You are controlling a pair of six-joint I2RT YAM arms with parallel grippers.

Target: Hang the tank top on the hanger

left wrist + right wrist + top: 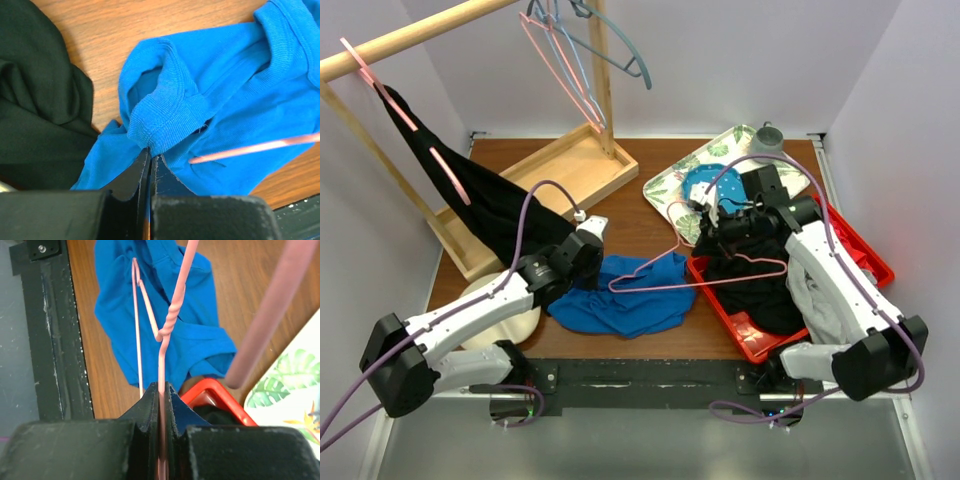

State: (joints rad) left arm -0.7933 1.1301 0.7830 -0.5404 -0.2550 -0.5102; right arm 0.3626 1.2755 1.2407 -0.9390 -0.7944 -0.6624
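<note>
Front-centre of table (642,215): tank top (620,305), crumpled. Left gripper (150,153) pinches its ribbed strap. Right gripper (162,388) clamps hanger (171,320) at the neck; hanger's long axis points left, tip overlying the fabric.

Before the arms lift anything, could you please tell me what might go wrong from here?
The left tool pinches only the ribbed edge of the tank top at its very tip, so the fabric may slip out when pulled. The right tool grips the hanger by one thin wire beside its twisted neck, so it may swivel. The hanger's far corner lies over dark clothes in the red bin and might snag them.
</note>
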